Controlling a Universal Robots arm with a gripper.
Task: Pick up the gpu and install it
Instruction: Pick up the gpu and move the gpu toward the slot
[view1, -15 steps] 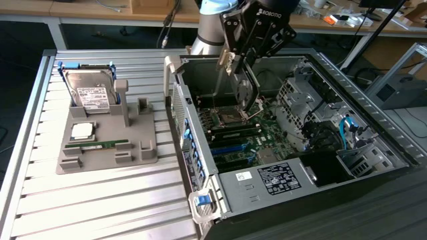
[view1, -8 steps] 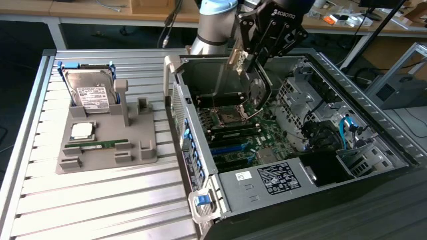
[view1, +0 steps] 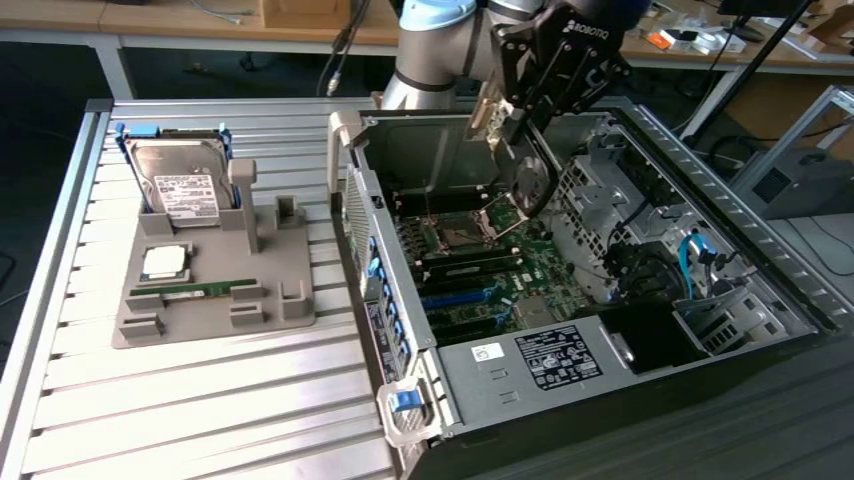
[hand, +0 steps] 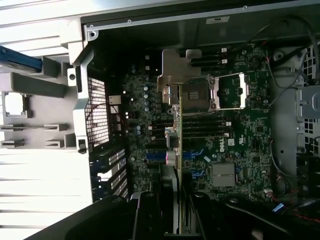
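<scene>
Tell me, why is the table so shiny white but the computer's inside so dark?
Wrist view: the slatted table glares washed-out white, while the computer case shades the motherboard behind the gpu held by the pincer. Exterior view: the table has softer bright streaks, and the case inside is dim.

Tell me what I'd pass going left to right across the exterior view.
A silver labelled hard drive, the pale perforated end wall of the open computer case, the black gripper holding the green-and-black gpu card, a blue cable, a grey box.
</scene>
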